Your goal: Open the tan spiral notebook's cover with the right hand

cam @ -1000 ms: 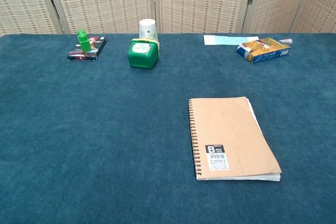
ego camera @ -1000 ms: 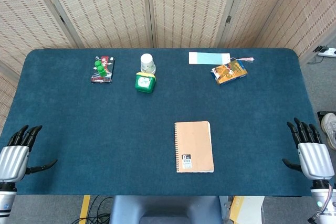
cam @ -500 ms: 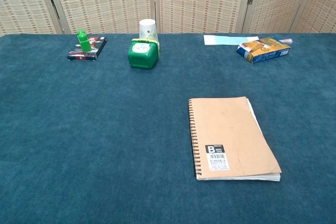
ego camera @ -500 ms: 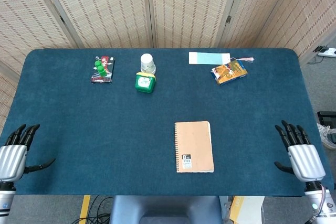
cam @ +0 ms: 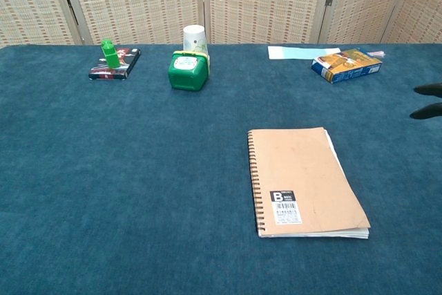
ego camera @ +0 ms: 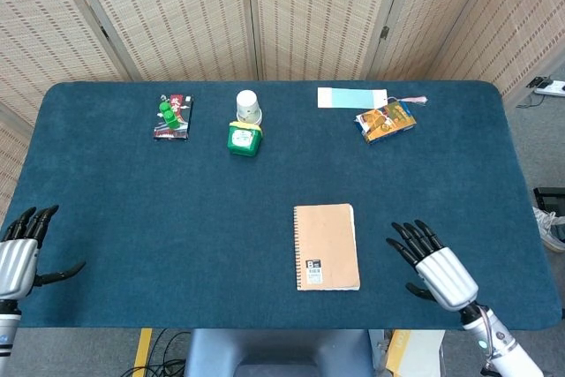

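The tan spiral notebook (ego camera: 327,246) (cam: 305,180) lies closed and flat on the blue table, spiral binding along its left side, a barcode label near its front edge. My right hand (ego camera: 435,267) hovers just right of the notebook, fingers spread and empty, a small gap apart from the cover's right edge. In the chest view only its dark fingertips (cam: 428,100) show at the right border. My left hand (ego camera: 19,252) stays open at the table's front left corner, far from the notebook.
At the back stand a green container (ego camera: 244,139) with a white paper cup (ego camera: 248,106) behind it, a dark packet with a green bottle (ego camera: 171,117), a pale blue paper strip (ego camera: 351,97) and a colourful box (ego camera: 385,121). Woven screens close off the back.
My right hand has moved left from the table's right edge to just beside the notebook. The left hand has drifted slightly. The notebook has not moved.
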`<state>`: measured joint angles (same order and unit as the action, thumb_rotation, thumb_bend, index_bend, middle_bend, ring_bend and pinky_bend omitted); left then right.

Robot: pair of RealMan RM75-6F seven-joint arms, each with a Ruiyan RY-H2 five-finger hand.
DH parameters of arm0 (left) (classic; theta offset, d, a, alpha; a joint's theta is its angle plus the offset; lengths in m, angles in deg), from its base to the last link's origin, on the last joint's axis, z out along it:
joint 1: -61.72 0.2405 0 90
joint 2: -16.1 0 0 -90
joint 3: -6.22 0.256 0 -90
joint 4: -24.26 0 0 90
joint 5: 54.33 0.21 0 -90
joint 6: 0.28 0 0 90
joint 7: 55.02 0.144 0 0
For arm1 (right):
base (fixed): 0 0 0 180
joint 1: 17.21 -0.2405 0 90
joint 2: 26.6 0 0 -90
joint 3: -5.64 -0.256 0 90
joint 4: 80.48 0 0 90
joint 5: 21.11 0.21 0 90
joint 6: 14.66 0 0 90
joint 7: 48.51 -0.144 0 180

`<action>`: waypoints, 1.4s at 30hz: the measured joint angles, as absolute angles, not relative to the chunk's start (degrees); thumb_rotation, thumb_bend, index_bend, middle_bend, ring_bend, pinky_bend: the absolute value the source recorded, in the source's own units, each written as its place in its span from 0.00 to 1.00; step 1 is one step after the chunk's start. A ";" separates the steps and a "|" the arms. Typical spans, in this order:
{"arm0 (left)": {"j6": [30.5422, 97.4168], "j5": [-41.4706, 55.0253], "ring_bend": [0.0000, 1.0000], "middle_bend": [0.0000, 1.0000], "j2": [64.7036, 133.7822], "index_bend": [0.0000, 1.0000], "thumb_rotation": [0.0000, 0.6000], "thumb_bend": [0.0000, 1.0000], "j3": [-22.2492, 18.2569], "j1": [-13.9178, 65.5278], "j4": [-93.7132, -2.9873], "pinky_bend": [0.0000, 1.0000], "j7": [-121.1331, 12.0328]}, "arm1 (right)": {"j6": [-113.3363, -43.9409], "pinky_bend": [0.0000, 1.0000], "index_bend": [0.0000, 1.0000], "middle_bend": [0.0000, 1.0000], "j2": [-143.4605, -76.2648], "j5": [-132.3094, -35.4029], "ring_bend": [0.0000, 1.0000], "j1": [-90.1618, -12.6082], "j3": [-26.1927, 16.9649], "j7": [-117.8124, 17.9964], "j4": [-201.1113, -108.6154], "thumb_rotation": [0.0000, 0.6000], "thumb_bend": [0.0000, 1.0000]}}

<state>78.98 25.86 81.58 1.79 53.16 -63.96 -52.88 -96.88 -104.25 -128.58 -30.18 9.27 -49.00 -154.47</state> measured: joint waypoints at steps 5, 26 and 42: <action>79.21 25.46 0.07 0.16 80.98 0.08 0.65 0.11 1.62 53.34 -64.33 0.17 -53.87 | -96.29 0.00 0.15 0.01 -108.46 -129.71 0.00 -32.37 9.93 -51.74 -150.10 1.00 0.24; 79.31 25.10 0.07 0.16 79.59 0.08 0.69 0.13 1.37 53.56 -65.33 0.17 -55.99 | -99.22 0.00 0.15 0.01 -124.05 -129.05 0.00 -36.05 11.11 -63.67 -128.12 1.00 0.23; 79.34 25.66 0.07 0.16 78.63 0.08 0.69 0.13 1.55 53.68 -65.89 0.17 -58.06 | -100.02 0.00 0.15 0.01 -127.99 -127.08 0.00 -37.58 11.89 -65.33 -123.43 1.00 0.23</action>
<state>79.34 25.66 78.63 1.55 53.68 -65.89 -58.06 -100.02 -127.99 -127.08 -37.58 11.89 -65.33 -123.43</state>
